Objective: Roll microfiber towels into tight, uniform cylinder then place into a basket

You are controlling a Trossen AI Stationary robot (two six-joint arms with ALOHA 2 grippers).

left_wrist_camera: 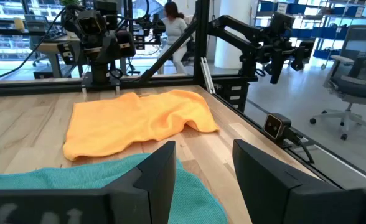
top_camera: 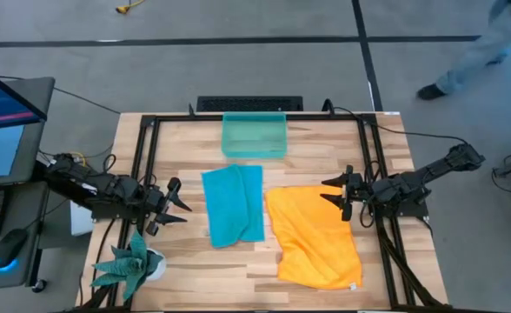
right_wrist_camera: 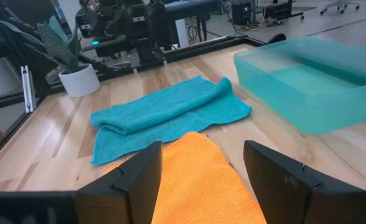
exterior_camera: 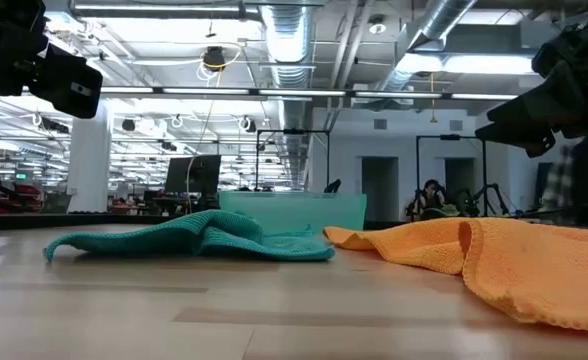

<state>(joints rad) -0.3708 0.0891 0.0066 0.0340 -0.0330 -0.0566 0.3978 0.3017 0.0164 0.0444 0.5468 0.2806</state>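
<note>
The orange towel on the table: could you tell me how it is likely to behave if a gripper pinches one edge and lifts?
The orange towel lies rumpled, with soft folds and a wavy edge, so it would probably droop limply rather than hold its shape. Its nubby weave looks grippy, so it is unlikely to slip out. Lying flat on the wooden table, it should drag and bunch rather than roll.

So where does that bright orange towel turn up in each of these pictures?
High view: orange towel lies right of centre, beside the teal towel.
Low view: orange towel at right, in the foreground.
Left wrist view: mid-picture, beyond the teal towel.
Right wrist view: bottom centre, between the fingers.
Shared landmark: the teal towel.
</note>
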